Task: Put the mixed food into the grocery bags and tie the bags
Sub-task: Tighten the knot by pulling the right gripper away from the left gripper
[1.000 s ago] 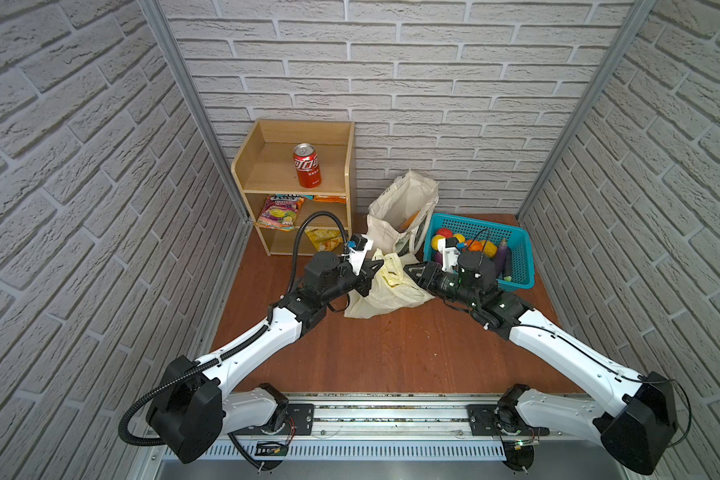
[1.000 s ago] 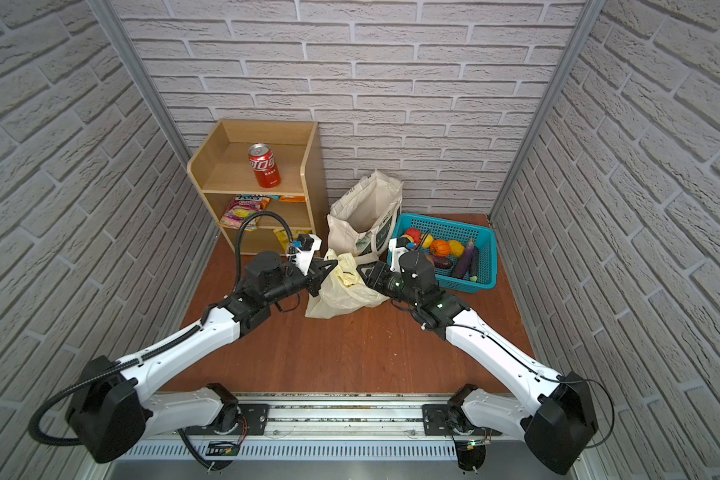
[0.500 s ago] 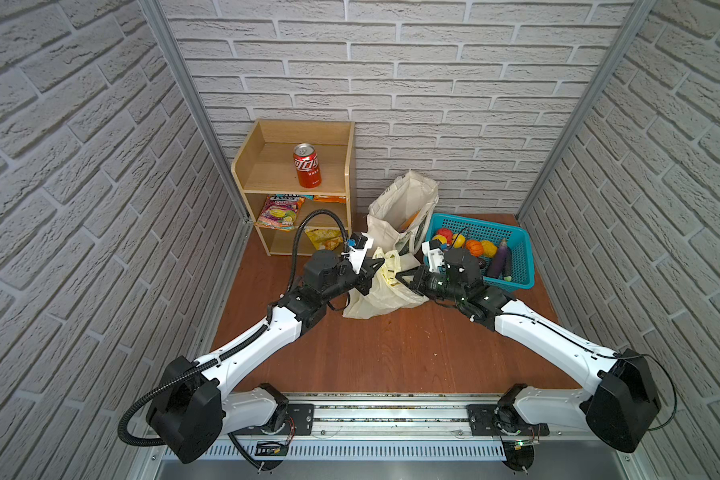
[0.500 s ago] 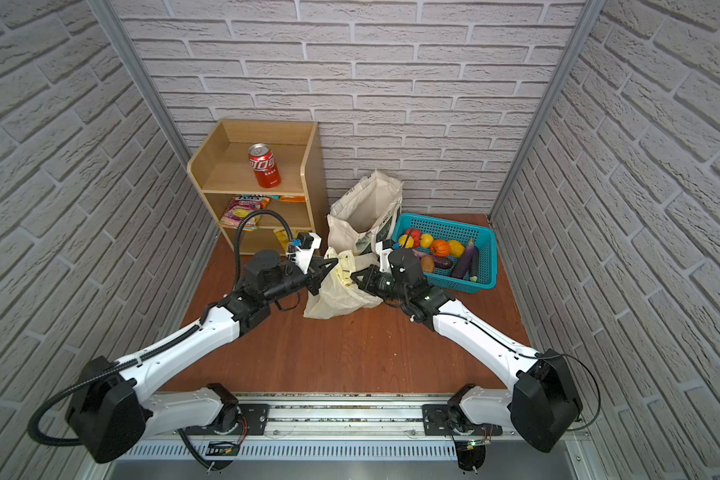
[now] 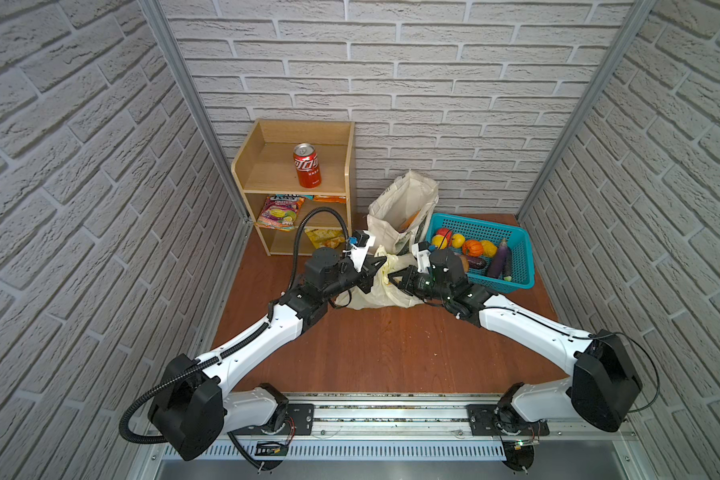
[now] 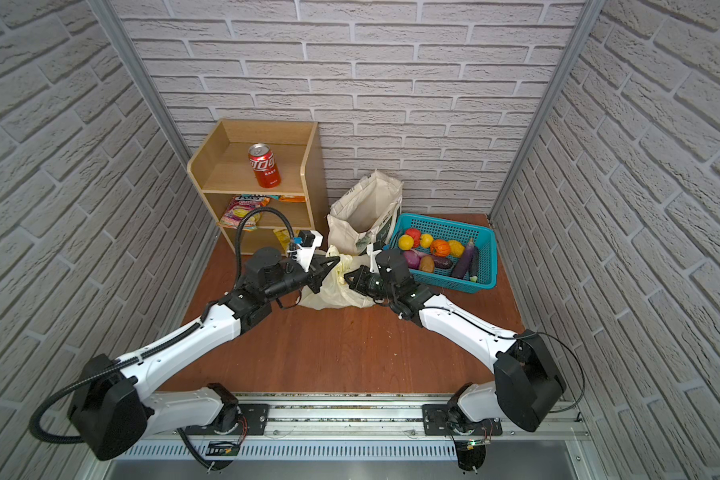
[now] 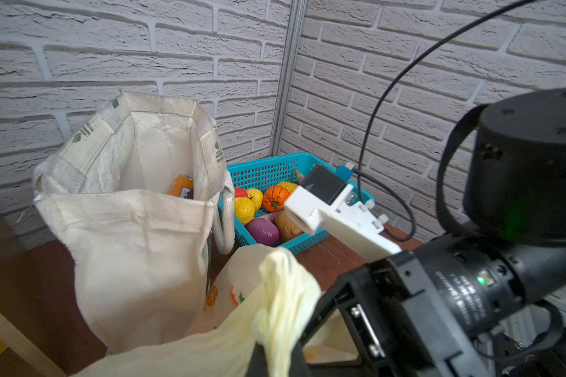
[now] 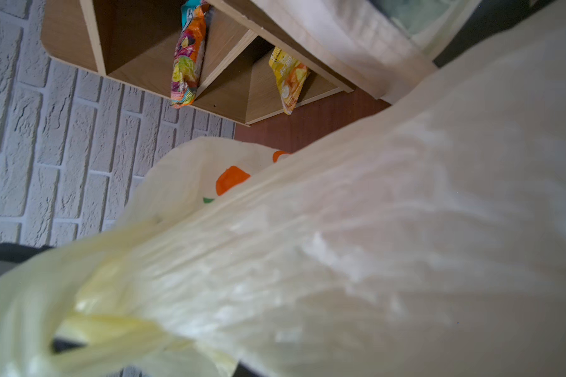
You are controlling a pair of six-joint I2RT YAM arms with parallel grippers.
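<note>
Pale-yellow plastic bag (image 5: 373, 293): slumped on the bench (image 5: 391, 345), nearer its back edge than its front and about midway between the side edges. It sits just in front of the tote. Its top is drawn up into a twisted bunch (image 7: 275, 287) between the two hands.
Marks on the film: orange and green shapes (image 8: 231, 181); whether they are print or contents cannot be told.
Left hand (image 5: 381, 262): fingers pressed together, pinching a bunched strip of the bag.
Right hand (image 5: 395, 278): pressed together on the gathered film, just beside the other hand; plastic fills most of the right wrist view.
Canvas tote (image 5: 395, 208): upright with its mouth open at the back edge, between the shelf unit and the basket. A cord handle (image 7: 224, 225) hangs on the basket side.
Orange soda can (image 7: 180, 188): inside the tote, only its upper part showing over the rim.
Turquoise basket (image 5: 520, 266): back right corner, holding toy fruit and vegetables.
Wooden shelf unit (image 5: 250, 166): back left corner. A red cola can (image 5: 307, 165) stands upright on top and snack packets (image 5: 279, 210) lie on the lower shelves.
</note>
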